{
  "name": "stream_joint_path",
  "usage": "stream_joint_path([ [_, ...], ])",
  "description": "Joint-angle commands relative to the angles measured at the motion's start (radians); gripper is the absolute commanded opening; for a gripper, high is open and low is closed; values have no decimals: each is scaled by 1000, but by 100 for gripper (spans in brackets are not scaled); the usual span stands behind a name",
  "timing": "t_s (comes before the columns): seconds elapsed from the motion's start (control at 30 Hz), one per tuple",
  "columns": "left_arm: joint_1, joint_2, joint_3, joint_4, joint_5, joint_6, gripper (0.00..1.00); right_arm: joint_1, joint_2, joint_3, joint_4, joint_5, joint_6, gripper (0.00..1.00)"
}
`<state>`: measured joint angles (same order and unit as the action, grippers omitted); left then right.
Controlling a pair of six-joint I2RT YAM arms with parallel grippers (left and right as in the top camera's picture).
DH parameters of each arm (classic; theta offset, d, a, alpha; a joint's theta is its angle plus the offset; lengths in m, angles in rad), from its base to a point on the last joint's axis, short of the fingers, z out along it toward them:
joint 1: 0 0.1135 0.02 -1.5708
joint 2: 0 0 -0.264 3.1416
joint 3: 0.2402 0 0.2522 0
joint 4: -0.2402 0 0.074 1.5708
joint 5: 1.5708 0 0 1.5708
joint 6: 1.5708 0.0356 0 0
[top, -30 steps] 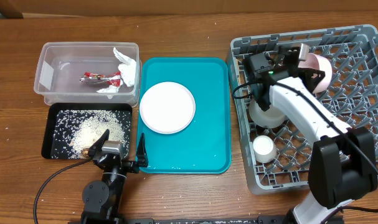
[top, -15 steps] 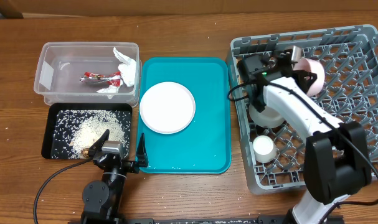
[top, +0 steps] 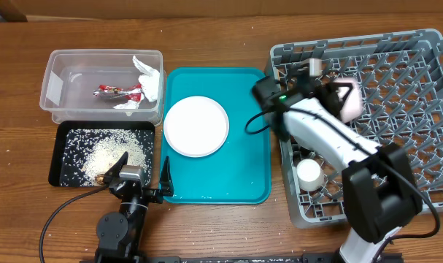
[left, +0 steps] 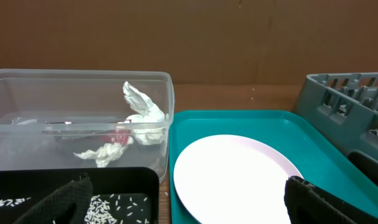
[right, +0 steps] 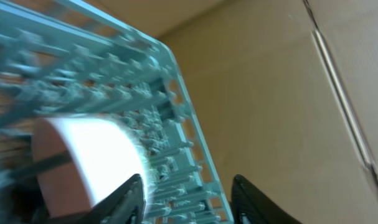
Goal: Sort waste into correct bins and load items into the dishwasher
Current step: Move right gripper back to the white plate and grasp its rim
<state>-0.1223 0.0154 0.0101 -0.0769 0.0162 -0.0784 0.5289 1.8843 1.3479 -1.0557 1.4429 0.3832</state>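
Right gripper [right: 187, 186]: fingers well apart, nothing between them. It hangs inside the grey dish rack [top: 425, 45], close to the rack's left wall, and my forearm crosses over the near wall. The wrist view is blurred, so I cannot tell whether a finger touches anything.

Left gripper [top: 142, 174]: fingers spread wide, holding nothing. It is raised at the near table edge, between the black tray [top: 57, 157] and the teal tray [top: 252, 179].

Room: the rack's right half is open grid and pegs. The teal tray shows bare surface right of and nearer than the pale pink plate [top: 196, 126], which lies flat.

Around: the clear tub [top: 57, 79] is behind the black tray, just beside the teal tray. The smaller pink dish [top: 349, 102] stands on edge among the pegs, just beside my right fingers and left of their gap in the wrist view. The white cup [top: 309, 172] is near-left in the rack, beside my right arm. The napkin [top: 147, 77] and red wrapper [top: 115, 92] are in the tub, and the rice [top: 112, 152] is in the black tray.
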Motion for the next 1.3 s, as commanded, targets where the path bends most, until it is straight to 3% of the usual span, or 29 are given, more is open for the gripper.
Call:
stream_joint_path([
  [0.0,4,-11,-5,2,10,-14,100,98,-42,77,1,-146,5,52],
  [0.1,4,-11,-5,2,10,-14,100,142,-53,140,22,-454,5,57],
  [0.23,4,-11,-5,2,10,-14,100,148,-54,192,142,-1094,5,71],
  [0.37,4,-11,-5,2,10,-14,100,130,-34,179,269,-1437,6,72],
  [0.57,4,-11,-5,2,10,-14,100,125,50,147,317,-1455,82,71],
  [0.7,4,-11,-5,2,10,-14,100,96,138,146,323,-1453,176,64],
  [1.03,4,-11,-5,2,10,-14,100,66,204,145,328,-1549,221,13],
  [1.1,4,-11,-5,2,10,-14,100,65,204,145,325,-1550,224,15],
  [1.13,4,-11,-5,2,10,-14,100,65,204,145,326,-1551,226,29],
  [1.17,4,-11,-5,2,10,-14,100,65,204,145,325,-1551,241,36],
  [1.2,4,-11,-5,2,10,-14,100,67,204,145,325,-1555,257,36],
  [1.27,4,-11,-5,2,10,-14,100,72,204,145,322,-1556,269,24],
])
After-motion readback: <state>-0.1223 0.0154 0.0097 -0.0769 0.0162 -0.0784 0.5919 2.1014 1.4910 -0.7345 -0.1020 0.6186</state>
